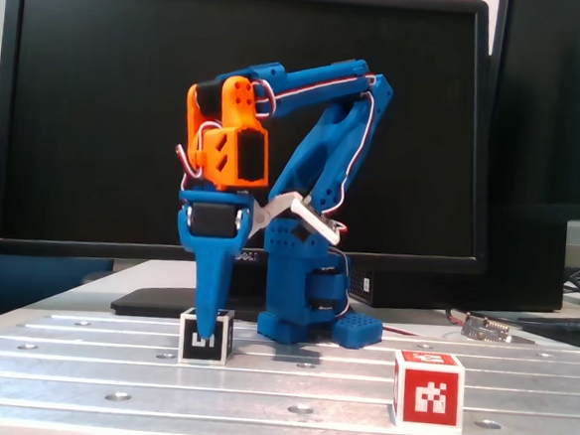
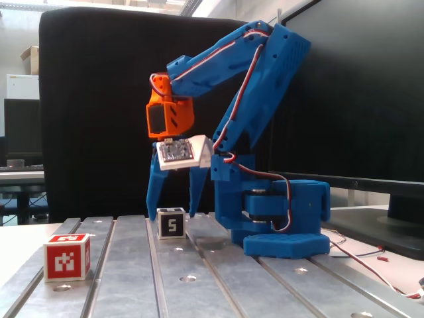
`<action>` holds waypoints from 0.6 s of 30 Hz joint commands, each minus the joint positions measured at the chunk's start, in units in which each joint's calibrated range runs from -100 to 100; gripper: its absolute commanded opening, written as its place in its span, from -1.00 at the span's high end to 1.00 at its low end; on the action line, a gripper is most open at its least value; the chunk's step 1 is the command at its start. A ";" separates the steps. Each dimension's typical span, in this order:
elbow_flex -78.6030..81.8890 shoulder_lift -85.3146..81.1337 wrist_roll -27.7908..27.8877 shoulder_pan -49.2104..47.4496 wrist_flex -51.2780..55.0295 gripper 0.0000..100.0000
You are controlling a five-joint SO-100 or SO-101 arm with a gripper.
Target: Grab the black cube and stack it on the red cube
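Observation:
The black cube (image 1: 207,338) has white edges and a white marker on black faces, and sits on the metal table in front of the arm's base. It also shows in another fixed view (image 2: 171,223). My blue gripper (image 2: 171,211) points straight down over it, jaws open, one finger on each side of the cube. In a fixed view the gripper (image 1: 207,316) reaches the cube's top edge; contact cannot be told. The red cube (image 1: 428,388) with a white pixel pattern stands apart near the table's front; it also shows in another fixed view (image 2: 67,257).
The blue arm base (image 2: 281,222) stands just behind and to the right of the black cube. The ribbed aluminium table (image 1: 298,387) has bolt holes. A large black monitor (image 1: 98,115) stands behind the arm. Loose wires (image 2: 371,262) run off beside the base.

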 commanded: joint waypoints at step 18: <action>1.50 0.00 0.09 -0.22 -3.37 0.50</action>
